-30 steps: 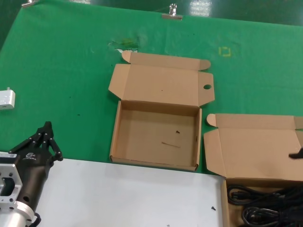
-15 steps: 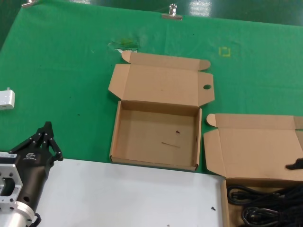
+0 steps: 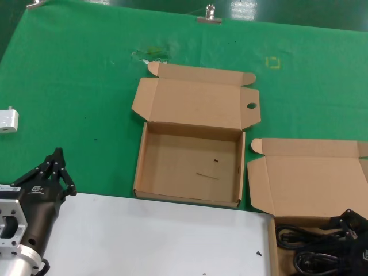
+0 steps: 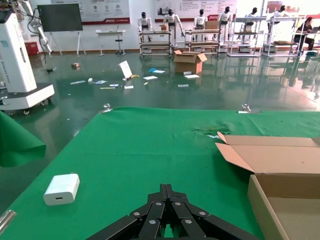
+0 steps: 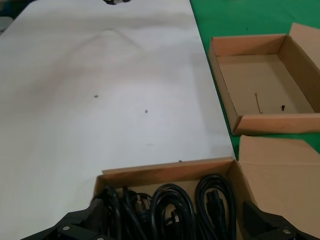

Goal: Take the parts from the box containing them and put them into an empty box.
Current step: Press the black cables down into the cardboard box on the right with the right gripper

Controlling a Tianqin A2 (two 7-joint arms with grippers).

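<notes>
The black power cords (image 5: 172, 200) lie coiled in the box containing them (image 5: 165, 171), which shows at the lower right of the head view (image 3: 310, 184) with its lid folded back. My right gripper (image 5: 172, 216) is open, its fingers (image 5: 75, 227) spread wide on either side of the cords, just above them; it also shows in the head view (image 3: 347, 223). The empty box (image 3: 190, 167) with a round hole (image 3: 251, 106) in its lid flap sits at table centre, also in the right wrist view (image 5: 260, 85). My left gripper (image 3: 56, 172) is shut and parked at the lower left.
A white panel (image 3: 155, 236) covers the near table, over green cloth (image 3: 75, 86). A white charger (image 3: 8, 120) lies at the far left, also in the left wrist view (image 4: 61, 189). Metal clips (image 3: 208, 16) hold the cloth's far edge.
My right gripper has come down from over the lid of the cord box to just above the cords. The left arm and both boxes have not moved.
</notes>
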